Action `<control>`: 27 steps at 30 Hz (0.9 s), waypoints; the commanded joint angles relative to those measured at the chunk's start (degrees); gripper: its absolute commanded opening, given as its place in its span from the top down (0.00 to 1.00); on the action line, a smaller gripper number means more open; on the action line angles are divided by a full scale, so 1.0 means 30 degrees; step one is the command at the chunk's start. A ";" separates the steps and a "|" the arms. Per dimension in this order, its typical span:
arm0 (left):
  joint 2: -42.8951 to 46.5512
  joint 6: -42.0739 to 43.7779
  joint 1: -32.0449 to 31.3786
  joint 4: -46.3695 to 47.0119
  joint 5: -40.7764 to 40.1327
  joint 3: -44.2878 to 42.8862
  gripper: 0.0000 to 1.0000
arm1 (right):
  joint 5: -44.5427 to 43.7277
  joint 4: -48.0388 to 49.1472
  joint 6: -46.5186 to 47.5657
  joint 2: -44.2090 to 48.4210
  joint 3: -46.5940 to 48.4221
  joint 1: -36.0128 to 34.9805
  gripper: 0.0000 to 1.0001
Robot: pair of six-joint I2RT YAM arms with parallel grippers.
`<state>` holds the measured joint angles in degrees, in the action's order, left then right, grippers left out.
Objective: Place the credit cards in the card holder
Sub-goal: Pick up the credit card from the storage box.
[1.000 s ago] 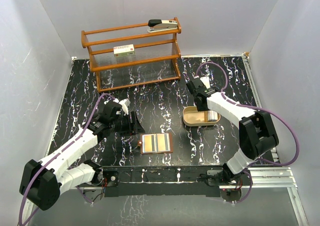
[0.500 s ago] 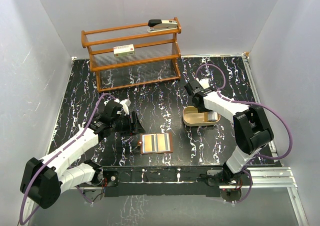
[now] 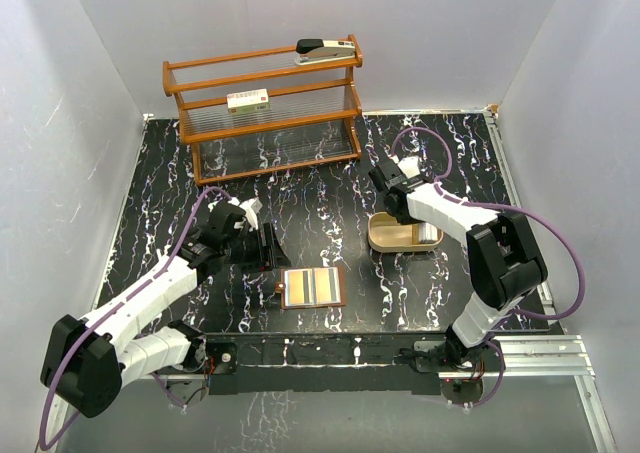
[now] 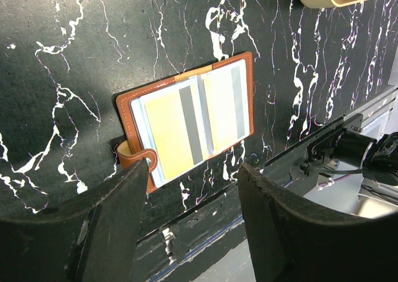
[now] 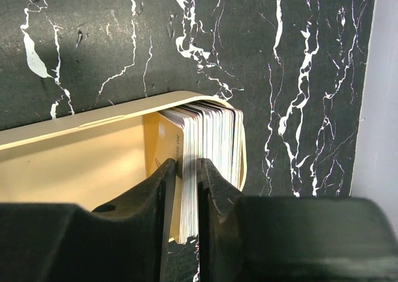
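Right gripper point(image 5: 186, 170) pinches cards point(image 5: 214, 136); black veined table point(image 3: 330, 188), pale walls point(image 3: 420, 33).

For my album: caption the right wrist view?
Right gripper pinches cards from the stack standing in the tan tray.

Light: bright, even, from overhead.
Shadows: soft, faint on table point(image 3: 330, 188).
Focus: credit cards point(image 5: 211, 132) sharp; right gripper point(image 5: 188, 169) softer.

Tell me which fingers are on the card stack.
The right fingers, pinching cards standing in the tan tray; the left fingers hover partly open near the wallet.
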<state>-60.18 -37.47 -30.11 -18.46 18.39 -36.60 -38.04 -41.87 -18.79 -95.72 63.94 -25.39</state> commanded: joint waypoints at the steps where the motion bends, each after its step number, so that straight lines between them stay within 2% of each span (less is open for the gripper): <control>1: 0.0200 0.0189 -0.0006 -0.0146 0.0108 0.0063 0.42 | -0.1053 0.0243 -0.0147 0.0664 0.0600 0.0083 0.83; 18: 0.0227 0.0166 0.0011 -0.0176 0.0094 -0.0046 0.42 | -0.0577 0.0115 0.0207 0.1006 0.1321 0.0098 0.99; 27: 0.0147 0.0187 -0.0009 -0.0175 0.0212 -0.0105 0.42 | 0.1175 -0.0185 0.0272 0.2187 0.1581 0.0098 1.00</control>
<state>-60.18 -37.47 -30.11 -18.46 18.39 -36.60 -35.57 -42.28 -18.24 -93.69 65.58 -25.39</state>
